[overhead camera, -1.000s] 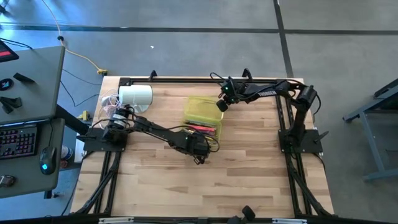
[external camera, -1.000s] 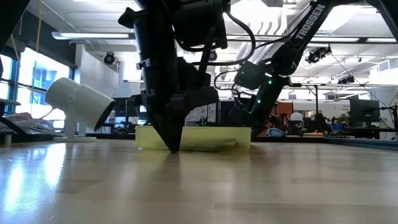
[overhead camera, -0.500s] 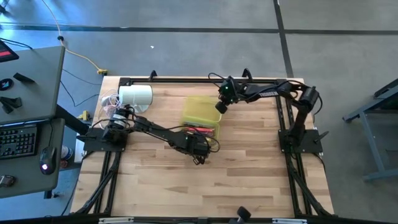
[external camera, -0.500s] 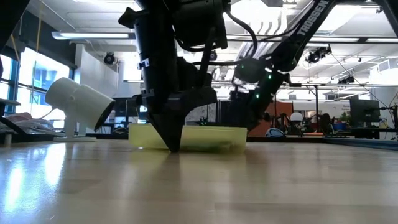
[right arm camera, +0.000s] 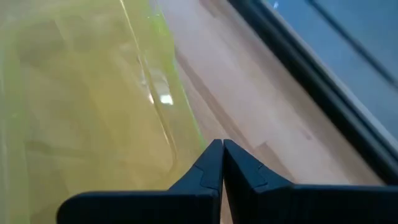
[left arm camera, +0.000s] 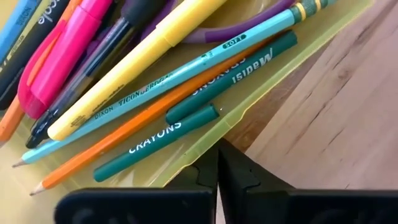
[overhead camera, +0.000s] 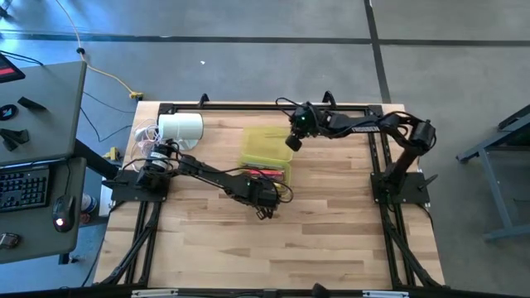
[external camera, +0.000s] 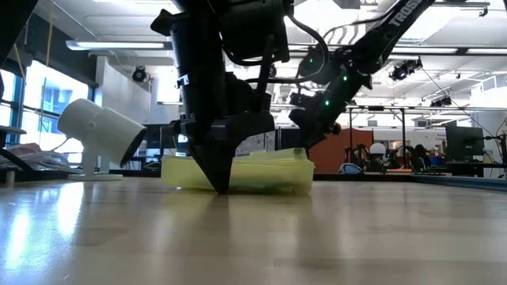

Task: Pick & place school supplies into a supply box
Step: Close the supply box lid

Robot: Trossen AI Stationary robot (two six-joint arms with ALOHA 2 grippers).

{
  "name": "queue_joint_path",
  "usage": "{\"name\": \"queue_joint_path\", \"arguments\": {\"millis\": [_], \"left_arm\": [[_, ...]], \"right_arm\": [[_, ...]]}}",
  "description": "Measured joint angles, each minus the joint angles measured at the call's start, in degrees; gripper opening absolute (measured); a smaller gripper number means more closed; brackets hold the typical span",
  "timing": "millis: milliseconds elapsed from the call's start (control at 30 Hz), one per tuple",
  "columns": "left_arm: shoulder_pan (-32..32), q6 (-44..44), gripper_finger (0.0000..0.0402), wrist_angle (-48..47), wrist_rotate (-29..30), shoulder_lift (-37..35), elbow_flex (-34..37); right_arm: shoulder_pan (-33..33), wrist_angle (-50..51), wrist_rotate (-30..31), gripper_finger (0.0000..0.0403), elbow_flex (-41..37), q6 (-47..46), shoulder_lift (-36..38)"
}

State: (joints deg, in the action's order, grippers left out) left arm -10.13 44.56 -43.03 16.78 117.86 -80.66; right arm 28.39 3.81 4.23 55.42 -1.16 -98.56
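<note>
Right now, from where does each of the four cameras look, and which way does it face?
High: overhead, straight down on both arms and the supply box.
Low: at tabletop height, level across; both arms drop in.
Left wrist: past shut jaws at the school supplies in the box.
Right wrist: past shut jaws at the box lid.
All four share the box.
</note>
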Motion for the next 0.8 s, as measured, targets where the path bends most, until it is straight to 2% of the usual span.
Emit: {"name": "queue_joint_path", "arguments": {"millis": [133,233,400,567,667,800], "left_arm": [[0.0,-1.0,0.0012,0.0,-0.2,0.0,0.0],[0.0,-1.0,0.0014,0.0,-0.2,0.0,0.0],[0.0,-1.0,0.0044,0.0,-0.2,0.0,0.0],[0.0,-1.0,0.0027,0.0,0.1,0.0,0.0],[-0.1,-1.0,0.0012,0.0,0.3,0.0,0.0],[-0.1,-1.0,0.0023,0.0,0.3,0.0,0.0]], "right_arm": [[-2.4,0.2,3.9,0.0000,0.0,1.5,1.7],[-4.2,0.1,6.5,0.0000,0.0,1.7,3.2],[-7.0,0.1,8.4,0.0000,0.1,2.1,4.9],[-10.4,1.3,10.1,0.0000,0.2,1.2,5.5],[-13.2,2.8,14.6,0.0000,0.2,1.1,5.5],[-16.7,3.8,20.8,0.0000,0.2,1.2,5.7]]}}
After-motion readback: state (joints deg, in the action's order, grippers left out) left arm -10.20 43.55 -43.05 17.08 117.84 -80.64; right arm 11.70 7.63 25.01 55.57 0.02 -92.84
